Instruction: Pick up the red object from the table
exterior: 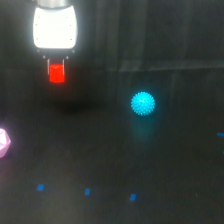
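The red object is a small bright red-orange block at the upper left of the exterior view. It hangs under the white gripper body, between the thin dark fingers. My gripper is shut on it and holds it above the dark black table. A faint dark shadow lies on the table below the block.
A spiky cyan ball sits on the table to the exterior view's right of the gripper. A pink faceted object lies at the left edge. Small blue marks dot the near part of the table.
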